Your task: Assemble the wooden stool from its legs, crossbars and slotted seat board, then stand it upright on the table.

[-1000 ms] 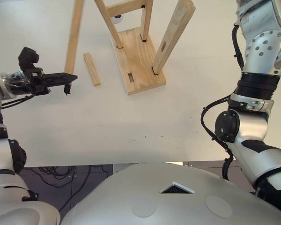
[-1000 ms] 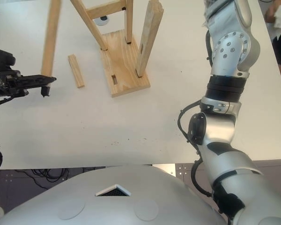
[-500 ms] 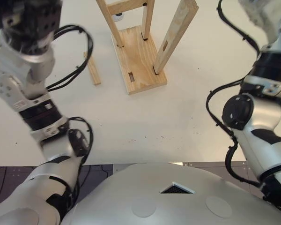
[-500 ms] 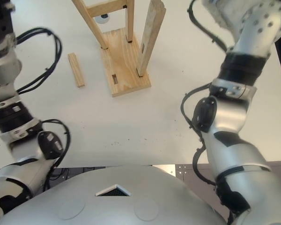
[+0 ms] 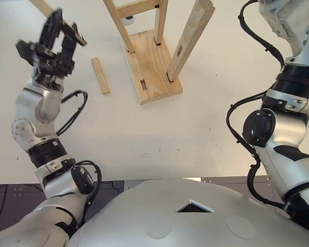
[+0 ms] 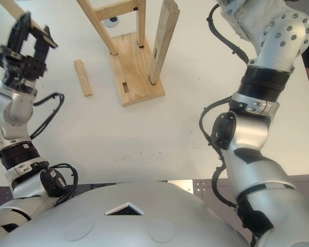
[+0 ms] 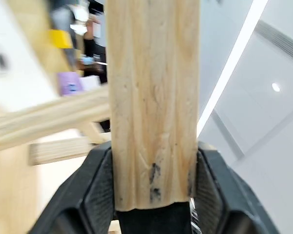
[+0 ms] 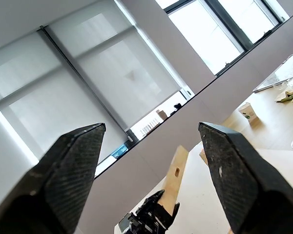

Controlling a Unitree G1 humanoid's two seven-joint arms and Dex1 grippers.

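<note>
Aloft, L tool (image 5: 63,30) grips leg (image 7: 154,97); R tool (image 8: 151,127) spread

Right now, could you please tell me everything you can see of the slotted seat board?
The slotted seat board is a pale, rectangular wooden slab lying flat on the white table. Three legs stand in its corner slots, two of them joined by a crossbar. The fourth slot, near the front left corner, is empty.

The pale rectangular wooden seat board (image 5: 154,67) and long wooden leg (image 7: 154,97) look bare, matt — the leg scuffed dark; the white table (image 5: 159,128) beneath the board looks smooth.
</note>
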